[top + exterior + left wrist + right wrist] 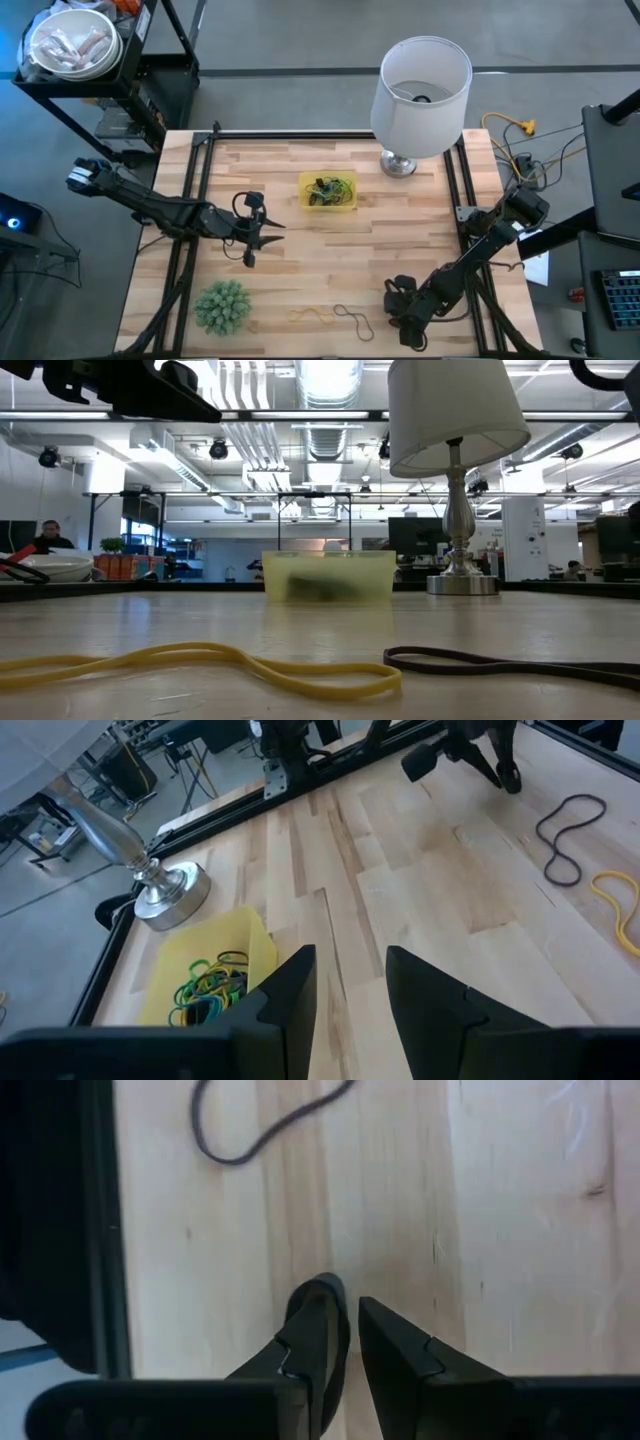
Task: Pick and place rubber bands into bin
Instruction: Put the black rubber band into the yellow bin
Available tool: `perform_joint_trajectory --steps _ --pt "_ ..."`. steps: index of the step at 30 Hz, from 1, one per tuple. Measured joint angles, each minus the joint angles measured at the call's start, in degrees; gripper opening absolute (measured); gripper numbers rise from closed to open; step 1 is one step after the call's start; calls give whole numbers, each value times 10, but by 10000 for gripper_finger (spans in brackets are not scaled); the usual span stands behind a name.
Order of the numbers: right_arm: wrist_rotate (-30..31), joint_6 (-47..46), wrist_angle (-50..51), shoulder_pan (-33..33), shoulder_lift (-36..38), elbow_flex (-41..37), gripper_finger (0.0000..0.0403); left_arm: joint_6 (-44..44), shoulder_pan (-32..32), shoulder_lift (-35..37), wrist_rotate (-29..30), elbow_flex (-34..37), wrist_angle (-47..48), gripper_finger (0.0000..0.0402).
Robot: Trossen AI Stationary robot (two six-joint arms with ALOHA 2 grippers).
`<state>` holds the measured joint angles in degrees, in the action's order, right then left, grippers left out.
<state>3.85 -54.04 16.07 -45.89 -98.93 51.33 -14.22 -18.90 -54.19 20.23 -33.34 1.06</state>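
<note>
Wooden tabletop holds the yellow bin (pixel 328 191) mid-table with several bands already inside, while a yellow band (pixel 312 316) and a dark band (pixel 352 317) lie flat near the front edge. Both loops look light, limp and thin, so pinching one strand against the wood seems best. Left gripper (pixel 254 240) hovers beside the bin, slightly parted and empty; right gripper (pixel 398 308) sits near the dark band, fingers nearly closed, holding nothing.
</note>
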Motion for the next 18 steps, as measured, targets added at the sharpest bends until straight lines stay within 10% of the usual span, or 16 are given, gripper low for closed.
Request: perform_joint_trajectory --steps 18 --pt "-9 37 -1 0 -18 0 9 1 0 0 0 0 -1 107"
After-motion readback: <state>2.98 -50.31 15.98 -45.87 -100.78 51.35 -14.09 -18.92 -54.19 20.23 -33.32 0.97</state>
